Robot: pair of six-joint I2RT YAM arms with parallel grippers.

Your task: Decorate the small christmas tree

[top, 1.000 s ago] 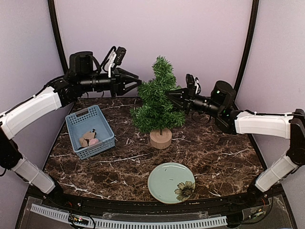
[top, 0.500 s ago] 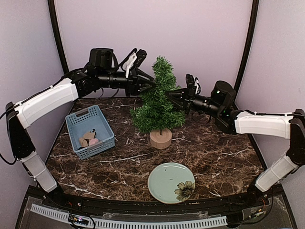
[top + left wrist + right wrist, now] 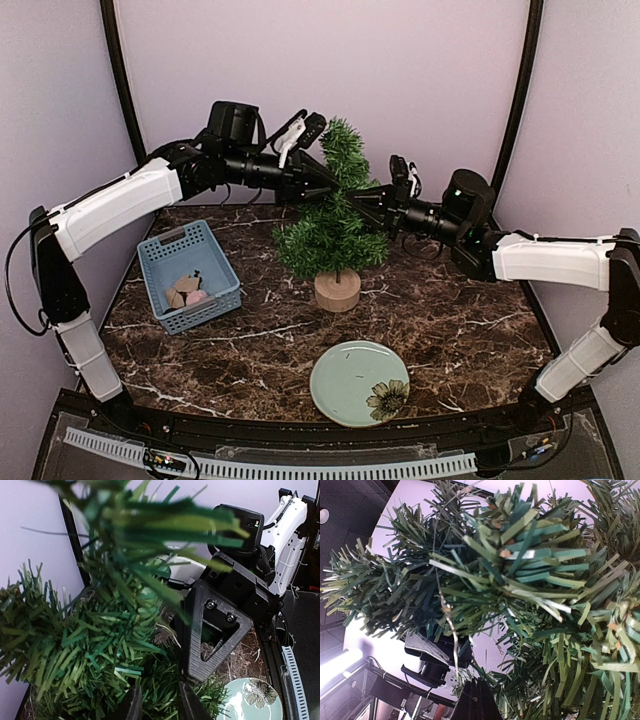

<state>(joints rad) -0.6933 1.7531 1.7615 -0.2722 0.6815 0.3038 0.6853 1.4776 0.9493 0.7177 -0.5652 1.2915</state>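
Note:
The small christmas tree [image 3: 330, 225] stands mid-table on its round light-wood stump [image 3: 337, 290]. My left gripper [image 3: 327, 186] reaches into its upper branches from the left. In the left wrist view its jaws [image 3: 159, 707] are open with only green needles [image 3: 100, 645] between them. My right gripper [image 3: 356, 201] reaches in from the right, and one of its black fingers [image 3: 215, 625] shows in the left wrist view. In the right wrist view the right gripper [image 3: 476, 692] is shut, and a thin pale string [image 3: 452, 635] runs up from it into a branch [image 3: 520, 565].
A blue basket [image 3: 160, 262] holding small tan and pink pieces [image 3: 187, 290] sits at the left. A pale green plate [image 3: 350, 385] with a flower print lies near the front, also in the left wrist view [image 3: 240, 705]. Lilac walls close the back and sides.
My left arm has swung right, bringing its gripper from beside the tree into the upper branches. The right arm and the tree have not moved.

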